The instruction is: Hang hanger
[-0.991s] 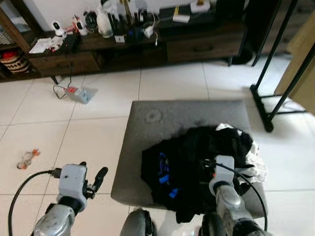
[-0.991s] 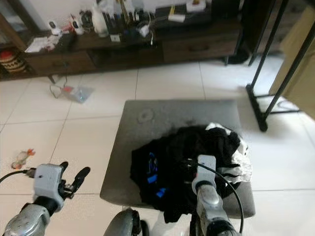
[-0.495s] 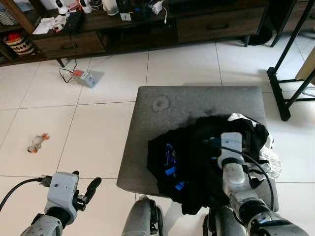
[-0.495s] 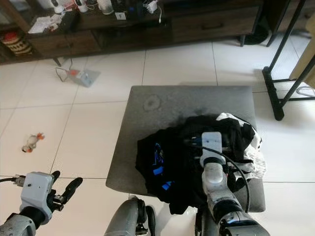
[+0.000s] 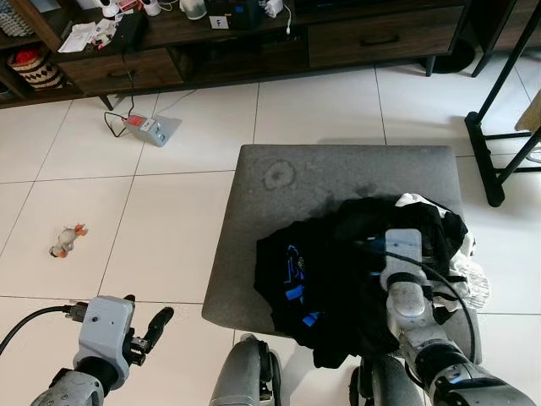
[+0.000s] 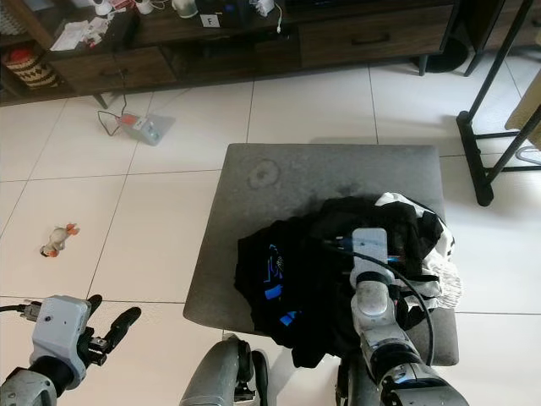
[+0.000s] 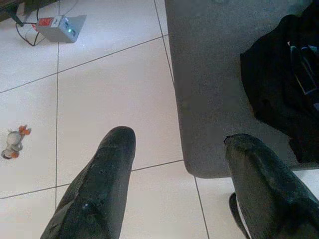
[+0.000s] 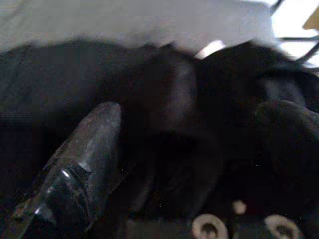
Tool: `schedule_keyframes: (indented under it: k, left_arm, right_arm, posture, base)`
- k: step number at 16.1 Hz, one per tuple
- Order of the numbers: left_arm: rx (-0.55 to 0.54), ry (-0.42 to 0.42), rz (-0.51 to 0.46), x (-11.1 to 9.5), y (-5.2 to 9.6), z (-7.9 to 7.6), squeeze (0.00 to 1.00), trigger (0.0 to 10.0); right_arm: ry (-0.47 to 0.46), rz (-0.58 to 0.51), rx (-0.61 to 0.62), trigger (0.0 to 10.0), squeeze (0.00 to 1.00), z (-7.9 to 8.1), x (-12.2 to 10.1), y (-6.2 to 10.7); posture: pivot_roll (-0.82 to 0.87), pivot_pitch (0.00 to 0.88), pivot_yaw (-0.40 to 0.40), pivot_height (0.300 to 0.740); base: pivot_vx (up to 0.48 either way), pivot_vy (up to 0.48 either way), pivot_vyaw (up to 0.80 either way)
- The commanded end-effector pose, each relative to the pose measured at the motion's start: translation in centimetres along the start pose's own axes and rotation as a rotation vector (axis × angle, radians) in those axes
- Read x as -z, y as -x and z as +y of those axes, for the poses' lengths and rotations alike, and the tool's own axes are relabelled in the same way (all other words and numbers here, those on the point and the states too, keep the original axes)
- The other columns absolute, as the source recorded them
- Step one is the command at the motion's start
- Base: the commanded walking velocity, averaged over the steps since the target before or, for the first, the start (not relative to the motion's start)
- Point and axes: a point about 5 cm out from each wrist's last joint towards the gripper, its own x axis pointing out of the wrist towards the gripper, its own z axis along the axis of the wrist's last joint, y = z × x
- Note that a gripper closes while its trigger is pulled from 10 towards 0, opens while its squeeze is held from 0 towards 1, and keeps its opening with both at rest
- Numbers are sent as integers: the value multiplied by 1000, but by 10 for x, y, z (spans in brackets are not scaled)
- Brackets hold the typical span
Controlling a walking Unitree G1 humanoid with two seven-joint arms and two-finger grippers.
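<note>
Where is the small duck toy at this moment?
In the left eye view the duck toy lies on the white tile floor on the robot's left, well left of the grey ottoman and nearer the robot than the grey power adapter.

We see a grey ottoman [image 5: 287, 203] sitting on white floor tiles [image 5: 161, 245], with a round mark on its top toward the far side. Away to its left a small toy duck [image 5: 68, 241] lies alone on the tiles. Further back a grey power adapter [image 5: 150, 128] with a red label rests on the floor, its cable trailing toward a dark wooden cabinet [image 5: 254, 42] that's cluttered on top. On the right stands a black metal rack [image 5: 499, 135].
</note>
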Motion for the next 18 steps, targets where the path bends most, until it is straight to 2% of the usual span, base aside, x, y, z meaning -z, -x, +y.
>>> schedule_keyframes:
  k: [1, 2, 3, 5, 6, 7, 9, 11, 12, 13, 14, 15, 16, 17, 18]
  left_arm:
    - [-15, 0, 41, 5, 8, 8, 0, 10000]
    - [-15, -1, 42, 5, 8, 8, 0, 10000]
    - [-15, -1, 44, 5, 9, 8, 0, 10000]
    - [-13, 0, 47, 6, 9, 6, 0, 10000]
    - [-10, 0, 47, 5, 9, 5, 0, 10000]
    - [-9, 0, 47, 5, 9, 5, 0, 10000]
    - [-7, -1, 49, 5, 9, 5, 0, 10000]
    - [-8, -3, 53, 4, 11, 5, 0, 10000]
    - [-8, -4, 55, 4, 12, 5, 0, 10000]
    - [-8, -6, 56, 4, 12, 5, 0, 10000]
    - [-16, -11, 57, 3, 13, 8, 0, 10000]
    - [-25, -13, 58, 3, 14, 10, 0, 10000]
    - [-25, -14, 60, 4, 14, 10, 0, 10000]
    - [-24, -13, 60, 4, 13, 9, 0, 10000]
    - [-20, -10, 60, 4, 11, 7, 0, 10000]
  right_arm:
    - [19, 77, -54, 10000, 0, 10, 14, 5]
    - [80, 105, -63, 10000, 0, 9, 14, 4]
    - [101, 103, -74, 10000, 0, 9, 12, 2]
    - [166, 55, -63, 10000, 0, 7, 2, -2]
    - [170, -11, -39, 10000, 0, 4, -11, -6]
    - [174, -32, -34, 10000, 0, 4, -15, -7]
    - [190, -19, -29, 10000, 0, 3, -21, -11]
    - [197, 122, -67, 8784, 0, 5, -5, -9]
    - [206, 156, -62, 7333, 0, 4, 1, -7]
    - [200, 158, -55, 8549, 0, 4, 2, -6]
    - [139, 71, -68, 10000, 0, 7, -11, -9]
    - [69, -25, -83, 10000, 0, 10, -26, -11]
    - [65, -84, -85, 10000, 0, 10, -33, -11]
    - [34, -113, -87, 10000, 0, 8, -35, -10]
    - [79, -83, -105, 10000, 0, 4, -27, -8]
  posture:
    - [222, 448, 224, 651]
    - [224, 446, 224, 651]
    - [224, 446, 224, 651]
    - [228, 446, 227, 651]
    - [230, 446, 228, 651]
    - [231, 446, 228, 651]
    - [233, 447, 228, 651]
    - [244, 454, 231, 651]
    - [249, 459, 232, 651]
    - [254, 460, 234, 651]
    - [254, 460, 234, 651]
    - [250, 459, 232, 651]
    - [244, 455, 228, 651]
    - [239, 454, 228, 651]
    - [225, 451, 227, 651]
  base:
    - [0, 0, 0]
    - [0, 0, 0]
    - [0, 0, 0]
    - [0, 0, 0]
    - [0, 0, 0]
    - [0, 0, 0]
    - [0, 0, 0]
    - [0, 0, 0]
    - [0, 0, 0]
    - [0, 0, 0]
    - [0, 0, 0]
    - [0, 0, 0]
    - [0, 0, 0]
    - [0, 0, 0]
    - [0, 0, 0]
